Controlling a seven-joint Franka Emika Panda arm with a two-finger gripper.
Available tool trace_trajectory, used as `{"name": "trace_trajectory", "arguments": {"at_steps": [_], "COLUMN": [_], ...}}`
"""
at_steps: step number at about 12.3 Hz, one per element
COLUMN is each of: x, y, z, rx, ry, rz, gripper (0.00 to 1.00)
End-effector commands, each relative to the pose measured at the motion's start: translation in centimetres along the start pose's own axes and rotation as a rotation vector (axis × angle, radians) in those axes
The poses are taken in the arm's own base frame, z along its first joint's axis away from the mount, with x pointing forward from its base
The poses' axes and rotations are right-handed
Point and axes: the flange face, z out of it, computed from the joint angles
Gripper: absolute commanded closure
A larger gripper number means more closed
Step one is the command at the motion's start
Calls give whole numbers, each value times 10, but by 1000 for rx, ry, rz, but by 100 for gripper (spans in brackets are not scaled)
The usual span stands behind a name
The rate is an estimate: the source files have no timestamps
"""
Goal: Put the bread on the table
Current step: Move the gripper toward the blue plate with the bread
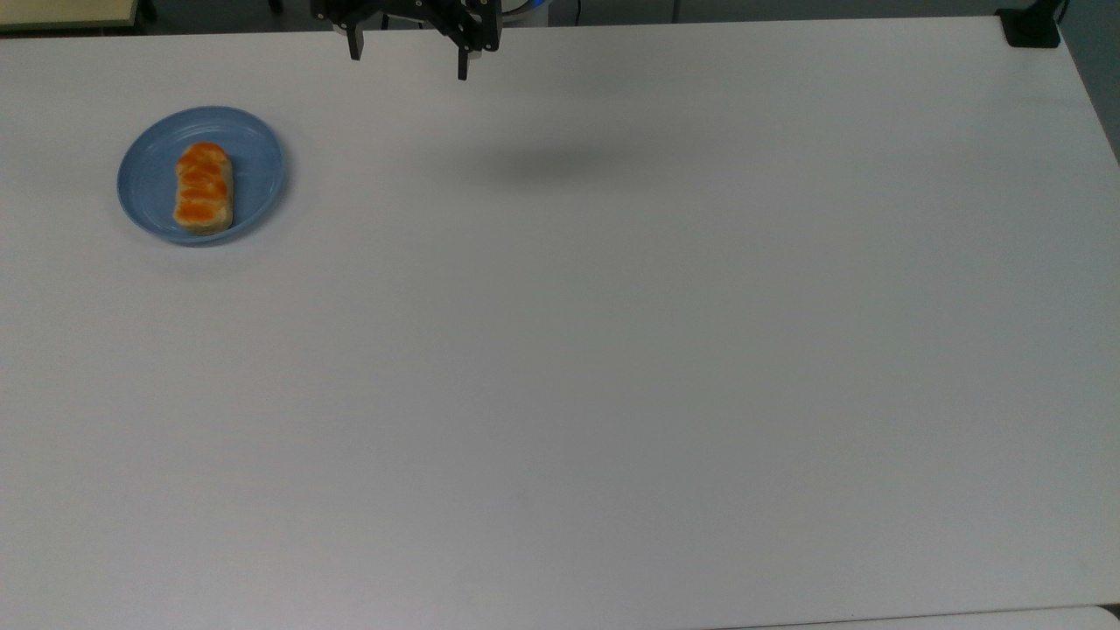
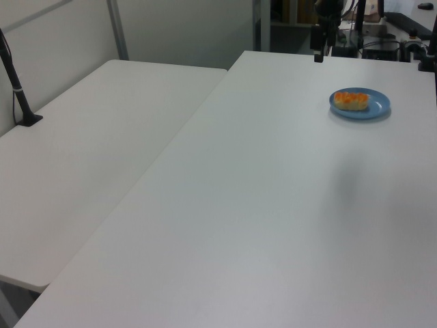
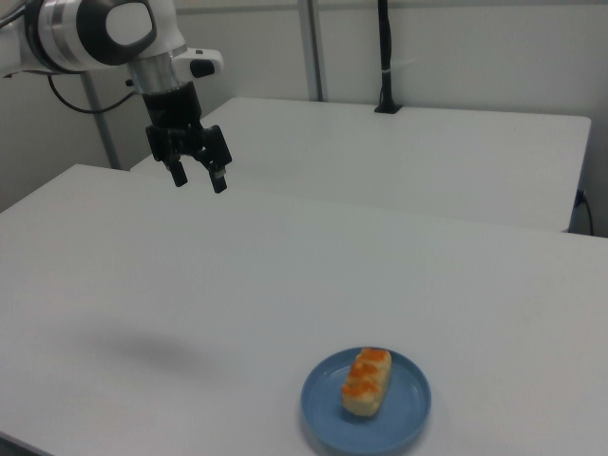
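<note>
While your gripper (image 3: 199, 178) is hanging high above the table (image 1: 612, 350) with its fingers spread and nothing between them, the bread (image 1: 204, 187) is lying on the blue plate (image 1: 254, 166), well apart, toward the top view's left.

Bread (image 3: 367, 381) on blue plate (image 3: 407, 411)

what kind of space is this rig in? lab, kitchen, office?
Most likely a robotics lab: plain white table, a second bare table beside it, camera post clamped on it, only props a blue plate with bread.
</note>
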Motion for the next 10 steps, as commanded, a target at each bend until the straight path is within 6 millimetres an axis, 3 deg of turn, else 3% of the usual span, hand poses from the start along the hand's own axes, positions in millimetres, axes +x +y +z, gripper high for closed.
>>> {"name": "trace_trajectory", "arguments": {"at_steps": [1, 8, 10], "x": [-7, -6, -4], "y": [-3, -2, 11], "z": [1, 3, 4], "rx": [18, 19, 20], "ry": [-21, -25, -24], "rz": [-1, 0, -3], "gripper": [0, 0, 0]}}
